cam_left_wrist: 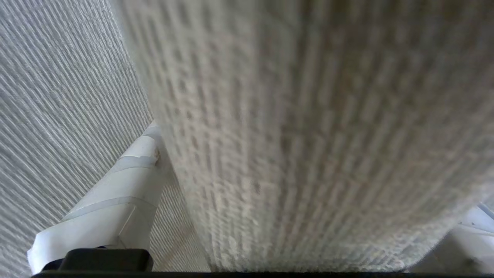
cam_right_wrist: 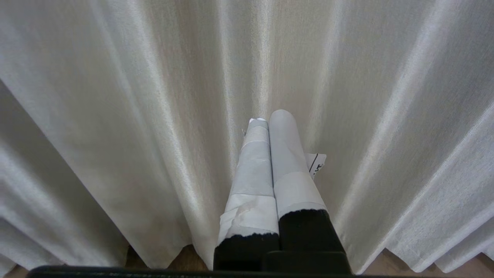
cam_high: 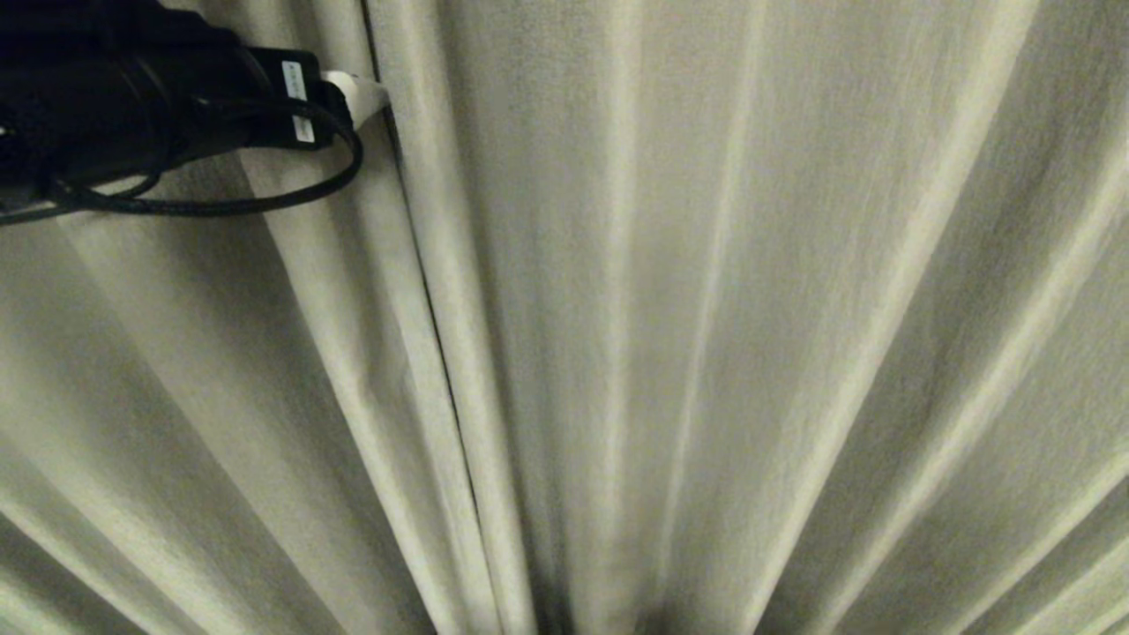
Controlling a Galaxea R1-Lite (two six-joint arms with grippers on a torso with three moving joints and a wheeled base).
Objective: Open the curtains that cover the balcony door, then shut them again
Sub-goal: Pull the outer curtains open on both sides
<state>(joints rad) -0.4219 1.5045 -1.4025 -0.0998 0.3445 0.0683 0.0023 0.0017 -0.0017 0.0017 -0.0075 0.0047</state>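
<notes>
Cream-beige pleated curtains [cam_high: 670,309] hang shut and fill the head view; the balcony door is hidden behind them. A dark seam [cam_high: 423,291] runs where two panels meet. At the upper left, my left gripper [cam_high: 357,93] reaches in from the side, its white-taped tip at that seam. In the left wrist view the left gripper [cam_left_wrist: 308,181] is open, with a thick fold of the curtains [cam_left_wrist: 289,116] between its white fingers [cam_left_wrist: 127,185]. My right gripper [cam_right_wrist: 266,116] is shut and empty, low down and pointing at the curtains [cam_right_wrist: 135,116].
A strip of brown wooden floor [cam_right_wrist: 185,258] shows under the curtain hem in the right wrist view. A black cable [cam_high: 291,198] loops from the left wrist in front of the fabric.
</notes>
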